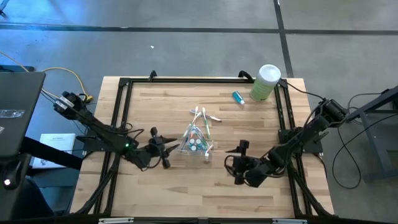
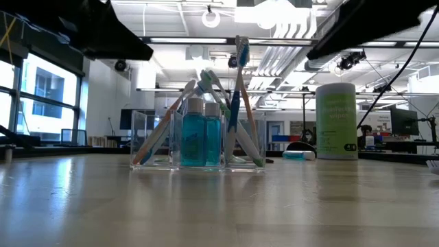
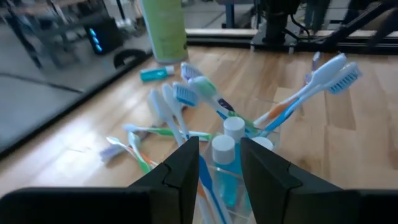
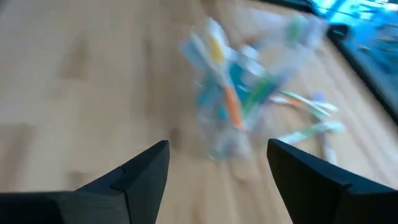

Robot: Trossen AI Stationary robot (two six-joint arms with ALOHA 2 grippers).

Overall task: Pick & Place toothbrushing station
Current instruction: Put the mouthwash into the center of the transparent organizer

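Observation:
The clear cup point(image 1: 194, 143) stands upright on its base at the table's middle point(image 2: 199, 147), holding several toothbrushes and small blue white-capped tubes. My left gripper point(image 1: 166, 149) hovers just left of the cup and above table height. Its fingers are a narrow gap apart, and the left wrist view looks between them point(image 3: 219, 162) down onto the cup's tubes point(image 3: 224, 149). My right gripper point(image 1: 239, 160) is partly open and empty to the cup's right, facing the cup point(image 4: 239, 112). Fingers of both grippers show above and to either side of the cup in the low view.
Several loose toothbrushes point(image 1: 203, 115) lie flat just behind the cup. A small blue tube point(image 1: 237, 96) lies near the tall pale-green canister point(image 1: 266, 82) at the far right. A black frame point(image 1: 121, 99) runs around the table's edges.

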